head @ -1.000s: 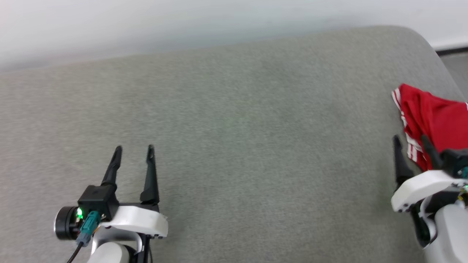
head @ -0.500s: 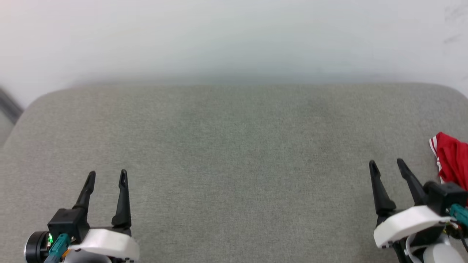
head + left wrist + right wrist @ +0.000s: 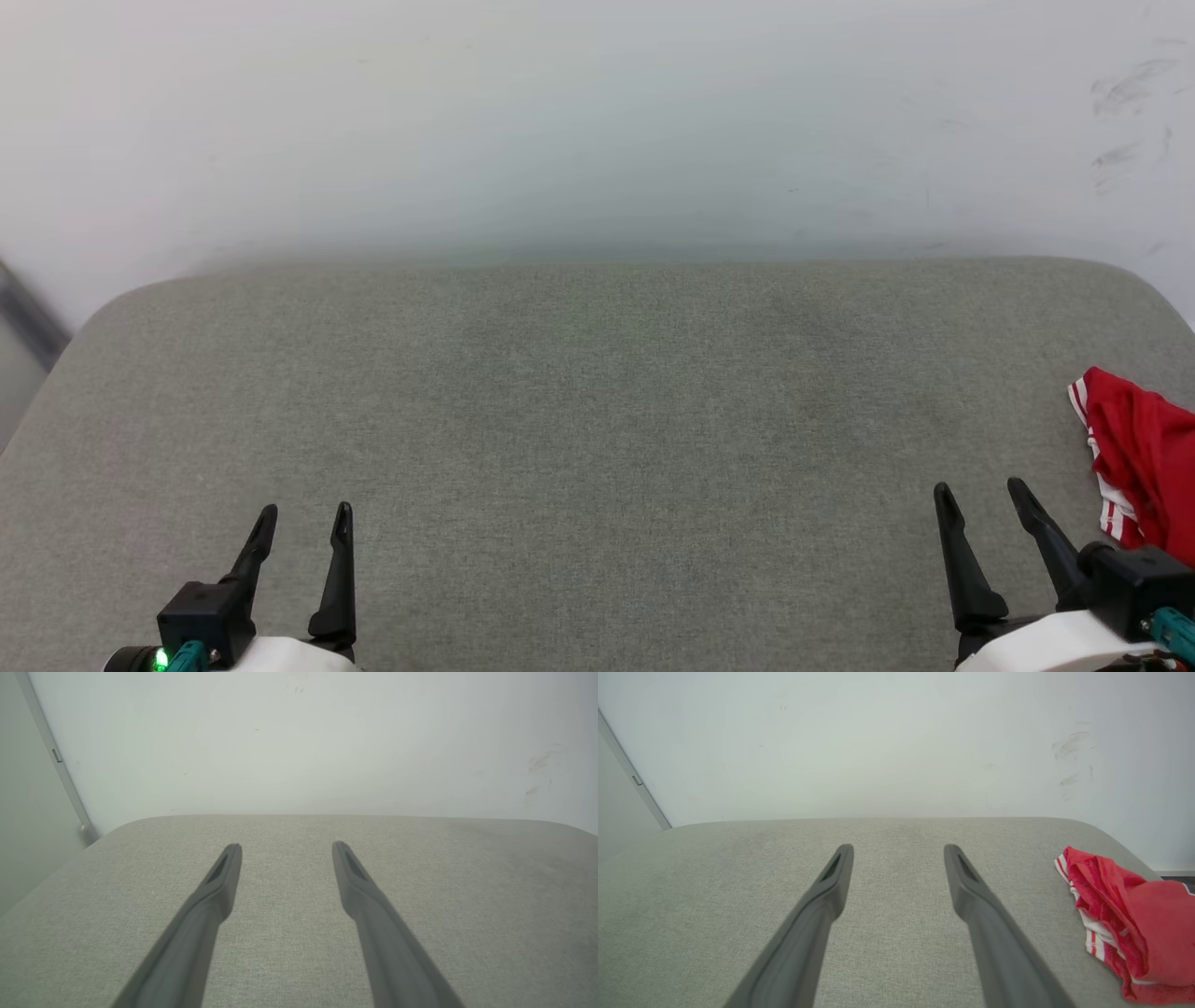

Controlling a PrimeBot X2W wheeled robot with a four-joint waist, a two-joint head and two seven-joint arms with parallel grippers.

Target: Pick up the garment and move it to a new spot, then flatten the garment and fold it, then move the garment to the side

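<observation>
Currently the crumpled red garment [image 3: 1141, 448] with red-and-white striped trim lies bunched at the right edge of the grey fabric-covered worktop [image 3: 597, 411]. It is near the empty, spread right pincer [image 3: 977, 485], apparently not touching it. The left pincer [image 3: 306, 509], likewise spread and empty, hovers well apart.

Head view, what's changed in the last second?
The camera swung left, shifting the picture. The right gripper no longer overlaps the crumpled red-and-white jersey T-shirt, standing left of it. It and the left gripper stayed open, empty; the shirt stayed on the grey fabric tabletop.
</observation>
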